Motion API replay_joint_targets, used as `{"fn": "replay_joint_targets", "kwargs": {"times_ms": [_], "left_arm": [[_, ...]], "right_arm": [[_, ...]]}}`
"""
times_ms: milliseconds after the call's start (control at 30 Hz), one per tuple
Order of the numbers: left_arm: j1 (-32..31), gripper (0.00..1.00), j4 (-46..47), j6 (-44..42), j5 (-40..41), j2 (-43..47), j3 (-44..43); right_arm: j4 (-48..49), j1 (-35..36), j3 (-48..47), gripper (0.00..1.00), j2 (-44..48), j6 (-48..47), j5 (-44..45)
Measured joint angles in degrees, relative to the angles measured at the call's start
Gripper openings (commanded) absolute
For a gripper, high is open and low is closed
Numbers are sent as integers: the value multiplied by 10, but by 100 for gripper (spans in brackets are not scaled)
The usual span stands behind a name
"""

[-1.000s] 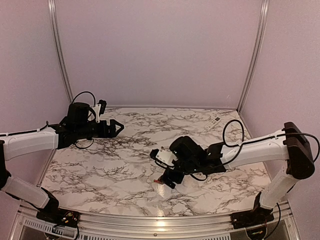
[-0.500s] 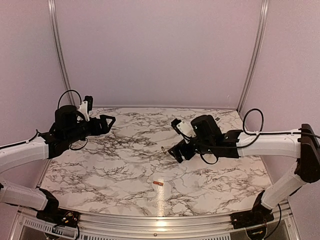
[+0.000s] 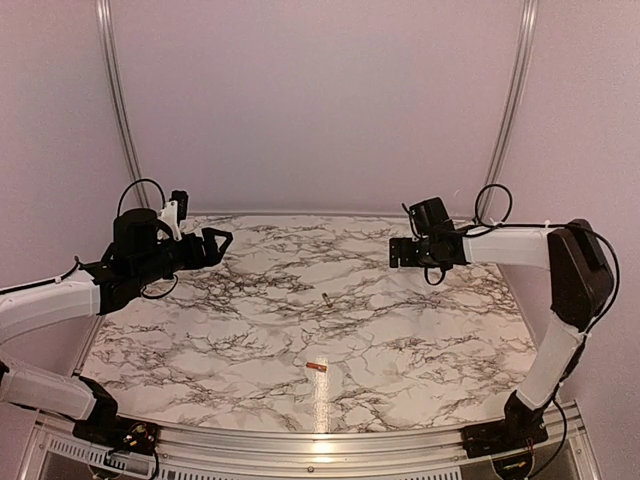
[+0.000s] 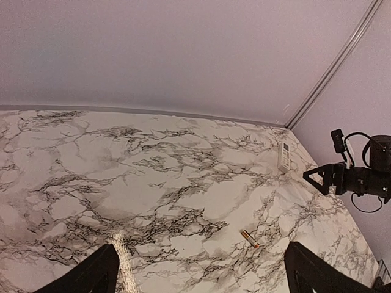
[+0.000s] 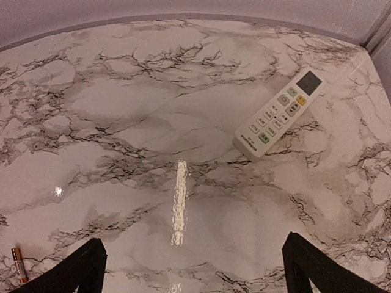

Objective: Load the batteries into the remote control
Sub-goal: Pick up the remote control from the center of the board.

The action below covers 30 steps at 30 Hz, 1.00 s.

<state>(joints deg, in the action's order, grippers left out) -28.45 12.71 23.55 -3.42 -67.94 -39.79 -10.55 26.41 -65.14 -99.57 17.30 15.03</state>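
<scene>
- Near edge, middle: the first battery lies flat on the worktop, just in from the near edge. Neither arm touches it.
- Centre of the worktop: the second battery lies flat, apart from the first. The pair is scattered loose, not set out beside the remote control.
- Left edge, toward the far left corner: the left claw hovers above the worktop with its fingers spread wide and nothing between them. It points across toward the right edge. This is judged a standby posture, keeping out of the other arm's way.
- Far right corner: the right claw hovers with fingers spread and empty, the remote control a little ahead of it. It is judged to be lining up on that item.
- Far right corner: the remote control lies flat with its button face up, slanted to the far edge and well apart from both batteries. The right arm hides it in the overhead view.
- Assessment: nothing is loaded. No battery bay is visible and it is presumably underneath, so the remote control likely needs turning over first.
</scene>
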Motion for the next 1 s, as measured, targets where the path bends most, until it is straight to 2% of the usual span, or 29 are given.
{"fn": "replay_joint_targets", "kwargs": {"times_ms": [300, 733, 833, 1000], "left_arm": [[0, 99, 3, 5, 19, 6, 8], [0, 99, 8, 8, 34, 16, 23], [0, 99, 8, 8, 44, 21, 23], [0, 99, 7, 10, 63, 28, 26]], "right_arm": [[-33, -96, -121, 99, -144, 93, 22], [-82, -115, -311, 98, -313, 123, 46], [-90, -118, -330, 91, -337, 129, 56], [-95, -126, -343, 64, -345, 131, 62]]}}
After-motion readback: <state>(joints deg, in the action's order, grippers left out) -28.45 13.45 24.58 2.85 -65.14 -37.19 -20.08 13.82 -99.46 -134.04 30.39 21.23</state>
